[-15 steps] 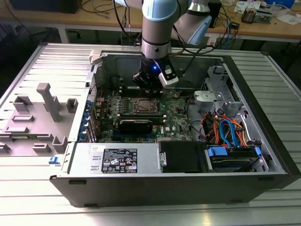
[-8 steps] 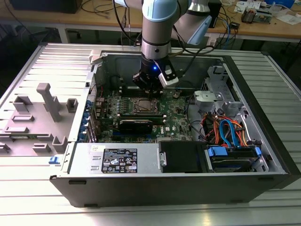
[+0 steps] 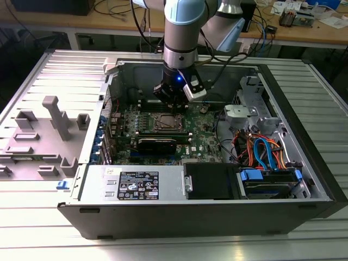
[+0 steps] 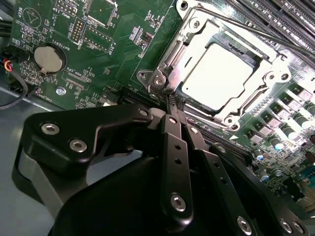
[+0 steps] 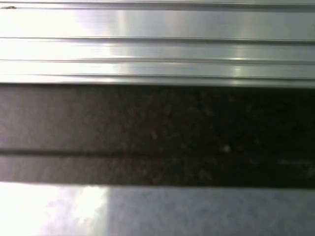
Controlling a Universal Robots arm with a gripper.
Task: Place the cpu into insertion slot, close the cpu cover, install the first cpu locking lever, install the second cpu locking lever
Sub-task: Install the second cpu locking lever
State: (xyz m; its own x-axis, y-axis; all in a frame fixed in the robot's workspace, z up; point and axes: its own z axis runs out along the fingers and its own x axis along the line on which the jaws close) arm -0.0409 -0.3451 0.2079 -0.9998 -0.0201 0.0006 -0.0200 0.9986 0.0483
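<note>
The cpu (image 4: 216, 78) lies flat in the insertion slot (image 3: 167, 122) on the green motherboard (image 4: 113, 44), its bright metal top showing through the cut-out. The cpu cover (image 4: 194, 46) is folded down around it. A thin locking lever (image 4: 256, 30) runs along the socket's far side, beside the memory slots. My gripper (image 4: 173, 104) hangs just over the socket's near corner, its black fingers (image 4: 170, 147) pressed together with nothing visibly between them. In the exterior view the gripper (image 3: 173, 103) stands upright right behind the socket, inside the open computer case.
A coin battery (image 4: 49, 59) sits on the board away from the socket. The case holds a black drive cage (image 3: 209, 182), a bundle of orange and blue cables (image 3: 261, 149) and a labelled power supply (image 3: 138, 186). A grey parts fixture (image 3: 49, 136) lies on the exterior view's left.
</note>
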